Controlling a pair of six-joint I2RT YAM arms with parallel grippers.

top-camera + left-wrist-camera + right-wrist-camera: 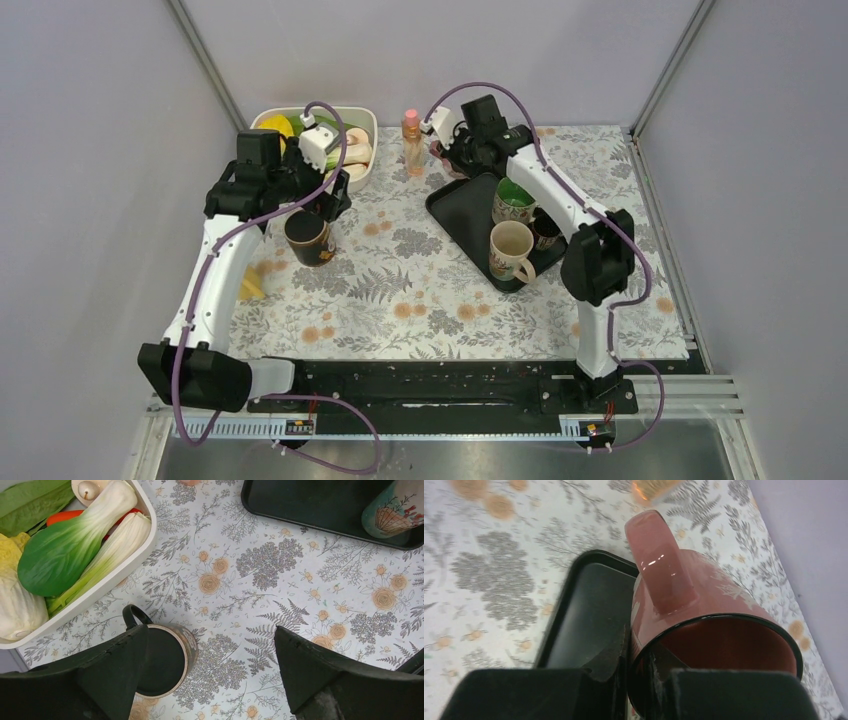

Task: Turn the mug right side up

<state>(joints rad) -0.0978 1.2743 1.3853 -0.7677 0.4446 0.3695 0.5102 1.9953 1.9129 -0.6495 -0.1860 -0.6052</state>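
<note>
I find the right gripper [638, 652] clamped on the rim of the pink mug [719, 595] by the tray [579, 620]. The left gripper [210, 675] is wide open and empty over the upright dark mug [162, 662].

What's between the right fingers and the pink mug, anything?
Nothing visible. The right fingers are shut on the rim of the pink mug, at the far corner of the tray. A bottle stands close beside it.

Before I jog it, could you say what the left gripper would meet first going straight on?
Probably the dark mug, its rim under one finger; between the fingers part of the mug and floral tablecloth show. Depth unclear.
</note>
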